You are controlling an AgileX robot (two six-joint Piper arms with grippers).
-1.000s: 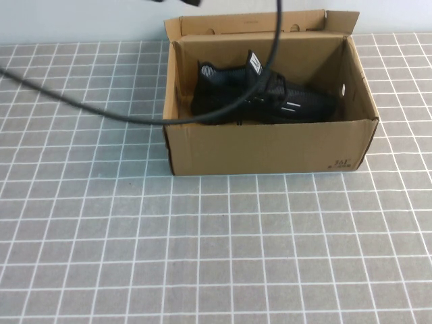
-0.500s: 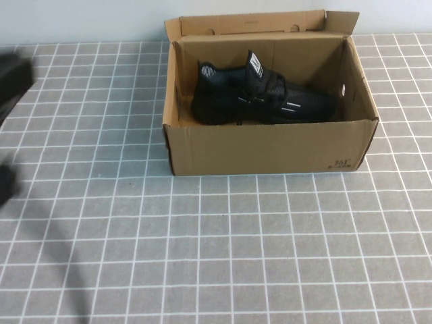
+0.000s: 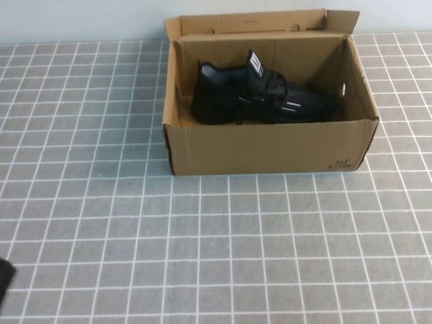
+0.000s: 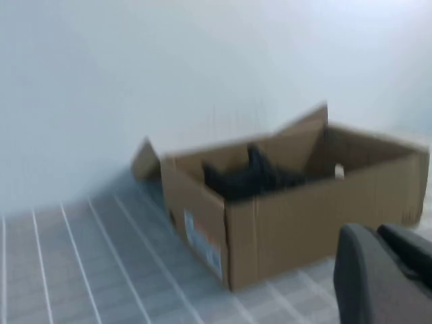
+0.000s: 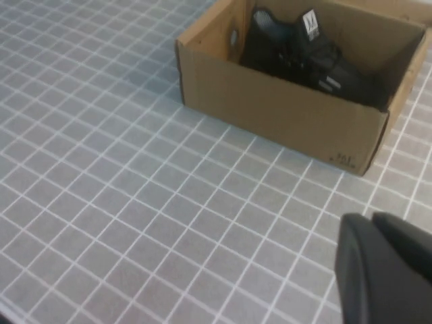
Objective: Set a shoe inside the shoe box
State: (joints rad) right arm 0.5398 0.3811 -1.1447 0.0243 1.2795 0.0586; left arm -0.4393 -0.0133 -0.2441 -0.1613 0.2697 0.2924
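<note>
Shoe (image 3: 260, 98) inside shoe box (image 3: 270, 148); left tool (image 4: 385, 277), right tool (image 5: 385, 266) well apart.

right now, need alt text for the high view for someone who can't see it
A black shoe lies inside an open brown cardboard shoe box on a grey gridded table, toe toward the robot's right. Of the robot, only a small dark part shows at the bottom left in this view.

A table (image 3: 202, 256) covered in a grey surface marked with a grid of thin white lines fills most of the high view, running from the near edge to the far side. Behind it stands a plain, pale bluish-white wall (image 3: 81, 20), meeting the table's far edge. The same grid surface (image 5: 121, 169) appears in the right wrist view
</note>
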